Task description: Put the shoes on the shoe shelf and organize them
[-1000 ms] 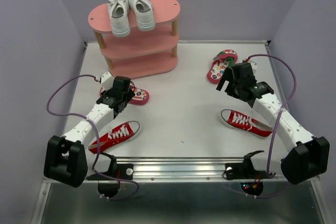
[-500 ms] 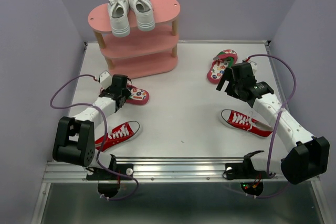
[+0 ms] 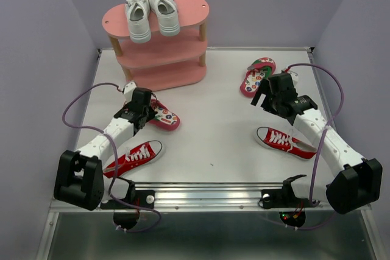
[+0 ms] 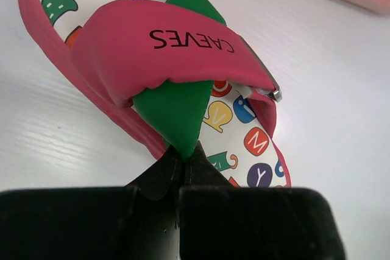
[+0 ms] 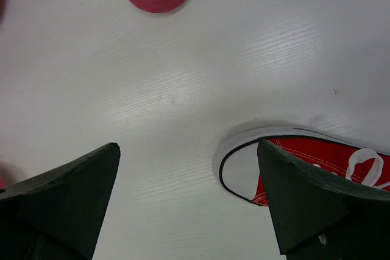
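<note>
On flip-flop strap (image 4: 172,111), left pincer (image 4: 183,164) tight

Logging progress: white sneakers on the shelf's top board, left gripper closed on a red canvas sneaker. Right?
No. The left gripper is closed on the green strap of a flip-flop, as the left wrist view shows. The white sneakers are on the top board of the shelf.

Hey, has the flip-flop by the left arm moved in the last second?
Yes. The flip-flop, pinched in the left claw, has slid slightly right and toward the table's near edge, away from the pink shelf.
</note>
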You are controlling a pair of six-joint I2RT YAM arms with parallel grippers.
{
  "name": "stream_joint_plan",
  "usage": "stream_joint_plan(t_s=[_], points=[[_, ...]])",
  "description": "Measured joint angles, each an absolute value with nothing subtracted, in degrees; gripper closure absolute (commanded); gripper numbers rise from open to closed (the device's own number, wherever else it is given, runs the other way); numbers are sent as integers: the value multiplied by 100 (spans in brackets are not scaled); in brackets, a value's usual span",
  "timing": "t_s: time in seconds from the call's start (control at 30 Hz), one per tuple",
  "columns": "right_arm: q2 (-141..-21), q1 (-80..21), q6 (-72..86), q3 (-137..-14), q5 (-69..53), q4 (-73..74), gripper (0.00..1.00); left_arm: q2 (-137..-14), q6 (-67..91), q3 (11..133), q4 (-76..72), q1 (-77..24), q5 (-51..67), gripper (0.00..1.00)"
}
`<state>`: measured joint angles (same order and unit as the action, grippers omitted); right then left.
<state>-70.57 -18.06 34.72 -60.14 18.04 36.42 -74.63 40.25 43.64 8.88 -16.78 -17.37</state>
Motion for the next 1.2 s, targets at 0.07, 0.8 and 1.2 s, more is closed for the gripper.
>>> stream_joint_plan(t_s=[0.07, 0.8, 1.2], points=[[-7054, -1806, 3472, -6014, 1806, 3640, 0, -7238, 3850, 4364, 993, -1883, -1559, 100], [-6805, -1806, 3496, -5918, 1850, 3647, 0, -8121, 2425, 4440, -198, -3610, 106, 65], [-6748, -1806, 3489, -5918, 1883, 3664, 0, -7535, 2491, 4552, -102, -3627, -89, 33]])
